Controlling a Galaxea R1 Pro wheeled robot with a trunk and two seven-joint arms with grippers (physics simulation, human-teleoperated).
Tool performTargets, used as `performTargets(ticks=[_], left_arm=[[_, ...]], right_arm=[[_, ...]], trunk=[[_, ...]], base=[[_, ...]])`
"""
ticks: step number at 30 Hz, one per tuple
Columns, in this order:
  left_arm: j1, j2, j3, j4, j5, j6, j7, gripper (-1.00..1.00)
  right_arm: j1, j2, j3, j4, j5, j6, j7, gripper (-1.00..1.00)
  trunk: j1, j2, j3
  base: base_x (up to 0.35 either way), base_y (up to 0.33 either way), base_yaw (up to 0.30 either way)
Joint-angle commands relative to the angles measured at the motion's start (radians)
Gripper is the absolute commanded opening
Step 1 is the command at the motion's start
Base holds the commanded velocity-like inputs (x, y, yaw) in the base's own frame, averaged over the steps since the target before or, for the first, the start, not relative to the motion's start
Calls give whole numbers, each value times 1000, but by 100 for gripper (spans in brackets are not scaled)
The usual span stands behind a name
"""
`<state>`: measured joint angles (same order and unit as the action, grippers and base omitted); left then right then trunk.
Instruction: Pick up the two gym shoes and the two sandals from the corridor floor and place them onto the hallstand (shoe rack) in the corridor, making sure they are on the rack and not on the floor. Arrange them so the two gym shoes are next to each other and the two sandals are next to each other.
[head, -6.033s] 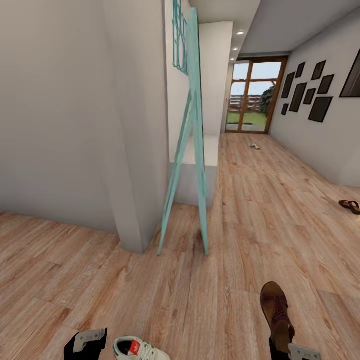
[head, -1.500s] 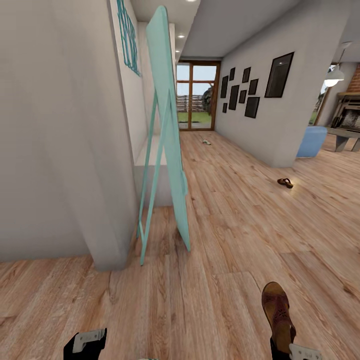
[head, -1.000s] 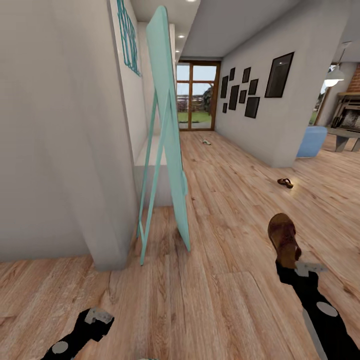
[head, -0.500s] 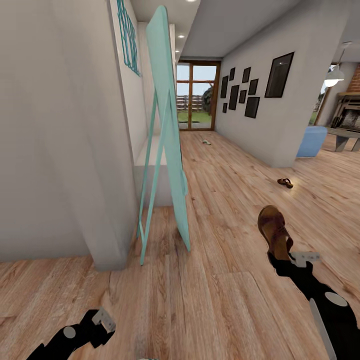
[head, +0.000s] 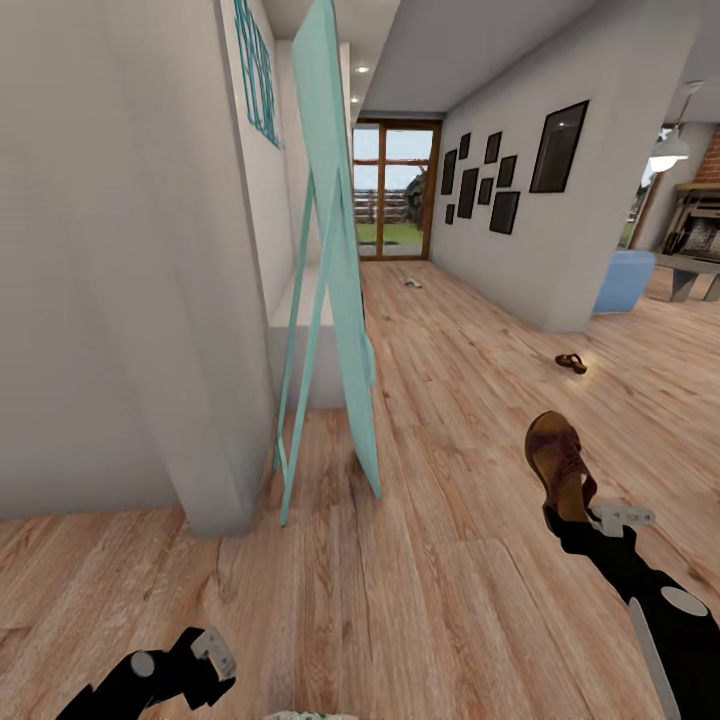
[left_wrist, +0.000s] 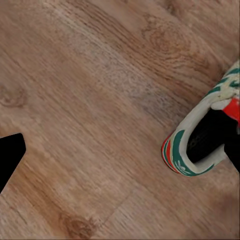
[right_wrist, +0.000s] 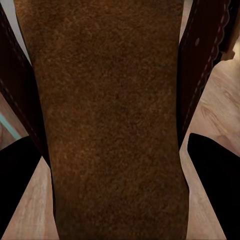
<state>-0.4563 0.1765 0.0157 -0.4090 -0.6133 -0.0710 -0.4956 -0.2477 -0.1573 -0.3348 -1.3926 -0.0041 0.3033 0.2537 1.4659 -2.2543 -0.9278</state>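
While the right arm is raised: right gripper (head: 580, 510) is clamped on the heel end of a sandal (head: 557, 460), toe pointing away from it, held off the floor.
Held sandal, look: dark brown-maroon straps with a woven pattern over the toe, seen in the head view; the right wrist view shows its tan, suede-like fuzzy footbed (right_wrist: 112, 120) between stitched maroon side straps, with the black fingers (right_wrist: 215, 185) on either side of it.
Second sandal (head: 571, 364): small and far beyond the right gripper, lying flat on the corridor floor (head: 470, 560) near the grey wall corner.
Left gripper (head: 200, 660): low and near the floor; whether it is open or closed cannot be told.
Gym shoe (left_wrist: 205, 145): just beside the left gripper's finger, lying on the planks; white upper, green stripes, red-orange tongue patch, dark opening, pale sole.
Second gym shoe (head: 412, 284): a tiny pale shape far ahead, near the glazed door.
Floor: light brown wood-grain planks with knots, matte.
Leaning panel (head: 340, 270): flat turquoise board on thin turquoise legs, ahead of the left gripper, against the grey wall.
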Motion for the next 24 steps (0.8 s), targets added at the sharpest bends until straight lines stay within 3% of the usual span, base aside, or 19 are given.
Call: performTargets(ticks=[1,5,7,15,24], left_arm=[[-2,0,-1,-4,-20,-7,-39,100],[-6,11,-12,-10,-67,-11,-129,100],[-7,14,-12,-11,-83,-17,-139,100],[-14,10,-14,-43,-91,-21,-149,100],[-31,-5,-71,-62,-134,-19,-188,100]], right_arm=[[-1,0,-3,0,-1,6,7,-100],[-1,-3,-4,2,1,5,8,-100],[0,-4,-3,4,4,5,8,-100],[-1,-5,-5,4,9,5,7,-100],[0,-5,-6,4,9,5,7,-100]], trunk=[[4,-8,-5],[19,-36,-22],[27,-50,-31],[57,-106,-69],[92,-169,-111]], base=[[0,0,0],[0,0,0],[0,0,0],[0,0,0],[0,0,0]])
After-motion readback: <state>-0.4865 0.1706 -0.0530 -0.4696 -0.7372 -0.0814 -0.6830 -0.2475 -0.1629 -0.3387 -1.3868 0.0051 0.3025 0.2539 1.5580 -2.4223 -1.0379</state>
